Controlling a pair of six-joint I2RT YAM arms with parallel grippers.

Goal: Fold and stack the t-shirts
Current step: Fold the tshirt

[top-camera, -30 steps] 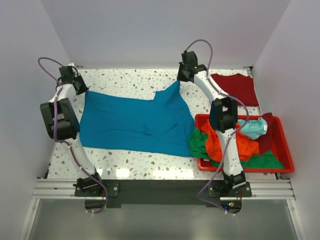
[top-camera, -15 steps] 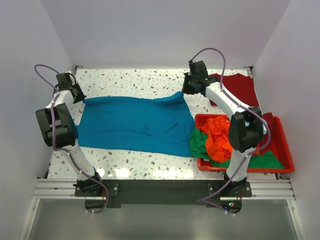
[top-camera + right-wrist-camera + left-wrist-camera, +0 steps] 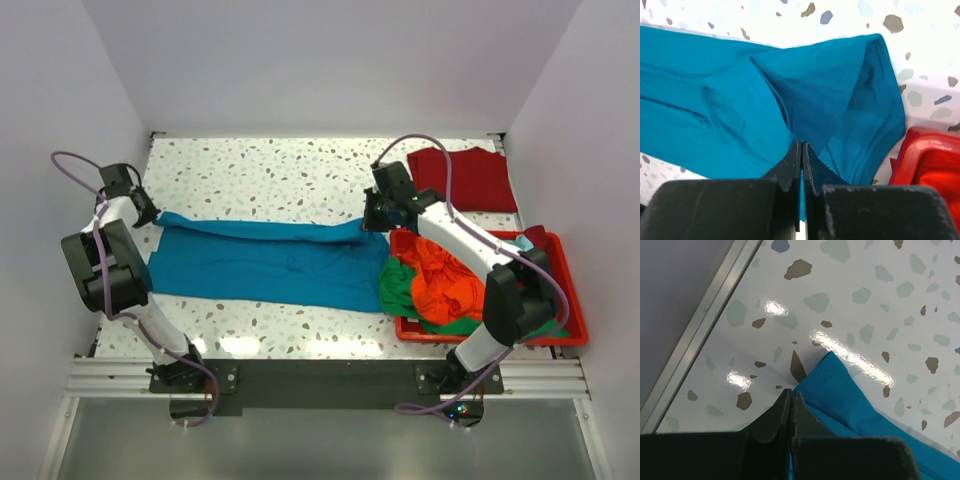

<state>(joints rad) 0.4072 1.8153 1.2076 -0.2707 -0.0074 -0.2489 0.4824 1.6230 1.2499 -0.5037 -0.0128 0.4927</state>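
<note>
One teal-blue t-shirt [image 3: 270,265] lies stretched across the middle of the worktop [image 3: 280,175], with a fold running along its far edge. Two grippers hold it. The left gripper [image 3: 141,212] is pinched tight on the shirt's corner by the worktop's left edge. The right gripper [image 3: 374,222] is clamped on the folded corner just beside the one red bin [image 3: 480,338]. One dark red t-shirt [image 3: 465,178] lies folded at the far right corner. In the bin, one orange t-shirt [image 3: 445,280] sits over green cloth [image 3: 398,290].
</note>
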